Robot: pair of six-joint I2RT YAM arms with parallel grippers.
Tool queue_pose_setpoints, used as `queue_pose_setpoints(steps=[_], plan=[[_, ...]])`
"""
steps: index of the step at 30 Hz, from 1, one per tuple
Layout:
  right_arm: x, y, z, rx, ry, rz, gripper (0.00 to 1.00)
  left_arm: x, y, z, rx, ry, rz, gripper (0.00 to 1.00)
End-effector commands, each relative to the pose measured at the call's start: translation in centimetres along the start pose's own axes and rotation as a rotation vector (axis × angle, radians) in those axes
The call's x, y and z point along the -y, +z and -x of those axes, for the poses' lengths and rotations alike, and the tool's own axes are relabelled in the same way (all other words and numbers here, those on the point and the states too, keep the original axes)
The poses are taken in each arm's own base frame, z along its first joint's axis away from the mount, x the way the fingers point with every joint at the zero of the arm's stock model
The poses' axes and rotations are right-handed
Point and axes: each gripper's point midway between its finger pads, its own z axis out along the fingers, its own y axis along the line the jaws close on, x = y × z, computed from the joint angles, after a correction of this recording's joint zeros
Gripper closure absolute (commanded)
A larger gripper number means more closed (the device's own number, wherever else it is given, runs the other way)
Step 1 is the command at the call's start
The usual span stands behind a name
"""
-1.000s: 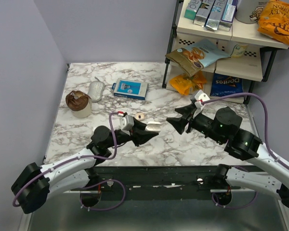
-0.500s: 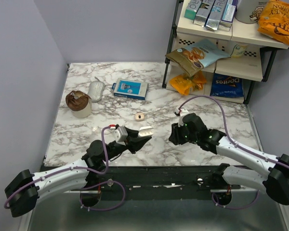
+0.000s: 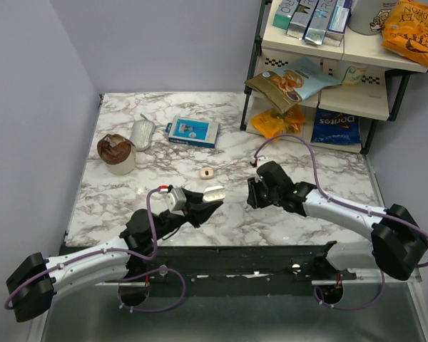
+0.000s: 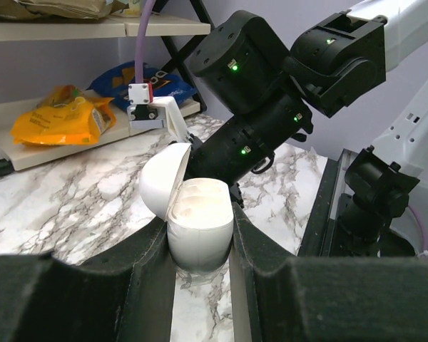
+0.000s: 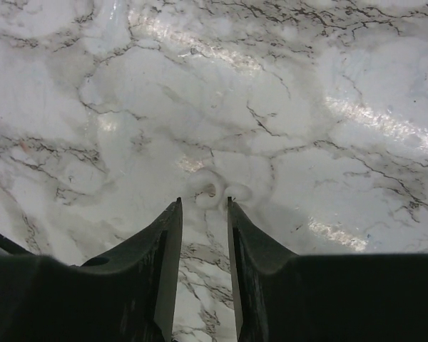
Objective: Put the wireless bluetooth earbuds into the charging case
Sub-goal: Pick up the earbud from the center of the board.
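My left gripper (image 3: 205,202) is shut on the white charging case (image 3: 214,192) and holds it above the table with the lid swung open. In the left wrist view the case (image 4: 200,228) sits upright between the fingers (image 4: 146,278), its lid (image 4: 160,182) tipped to the left. My right gripper (image 3: 252,195) points down at the table, just right of the case. In the right wrist view it (image 5: 204,205) is open, and the two small white earbuds (image 5: 214,191) lie together on the marble just past its fingertips. The earbuds are hidden in the top view.
A small beige round case (image 3: 207,172) lies on the marble table (image 3: 128,192) behind the grippers. A blue box (image 3: 192,132), a silver pouch (image 3: 141,134) and a brown-topped cup (image 3: 115,152) stand at the back left. A shelf rack (image 3: 328,78) with snack bags is at the back right.
My right arm has swung down, bringing its gripper low over the table at the earbuds. My left gripper has drawn back slightly with the open case.
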Motion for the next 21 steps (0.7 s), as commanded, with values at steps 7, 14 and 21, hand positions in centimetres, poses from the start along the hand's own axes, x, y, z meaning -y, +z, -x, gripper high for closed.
queue_pose_setpoints(steps=[7, 14, 21], plan=[[1.3, 1.4, -0.3, -0.037, -0.048, -0.073, 0.61, -0.1, 0.2, 0.1, 0.005, 0.016, 0.013, 1.0], [1.0, 1.8, -0.8, -0.061, -0.057, -0.056, 0.6, 0.0, 0.2, -0.1, 0.001, 0.012, 0.006, 1.0], [0.3, 2.4, -1.8, -0.095, -0.098, -0.053, 0.6, 0.1, 0.1, -0.2, -0.001, 0.008, 0.004, 1.0]])
